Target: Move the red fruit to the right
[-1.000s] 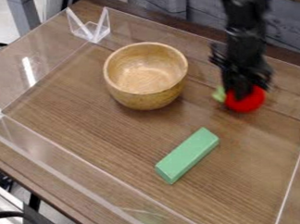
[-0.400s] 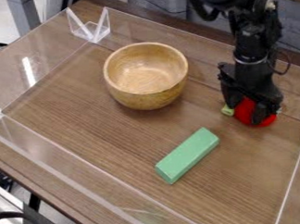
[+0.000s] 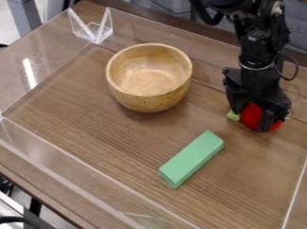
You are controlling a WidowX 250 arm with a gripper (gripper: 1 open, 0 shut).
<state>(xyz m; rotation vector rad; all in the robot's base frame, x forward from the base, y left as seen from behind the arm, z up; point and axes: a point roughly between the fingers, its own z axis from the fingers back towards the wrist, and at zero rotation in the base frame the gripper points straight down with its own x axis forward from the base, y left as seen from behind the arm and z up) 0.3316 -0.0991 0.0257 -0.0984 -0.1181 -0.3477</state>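
The red fruit (image 3: pixel 254 116) is a small bright red ball with a green leaf (image 3: pixel 232 115) at its left side. It rests on the wooden table at the right, near the clear wall. My black gripper (image 3: pixel 255 105) points straight down over it, its fingers (image 3: pixel 232 97) closed on the fruit from either side. The arm rises from there toward the top of the frame. The fingers hide part of the fruit.
A wooden bowl (image 3: pixel 149 76) stands left of the fruit, at the table's middle back. A green rectangular block (image 3: pixel 193 159) lies in front, nearer the camera. Clear plastic walls (image 3: pixel 298 192) ring the table, close on the fruit's right.
The gripper carried the fruit a little to the right and down to the table, and its fingers still hold it.
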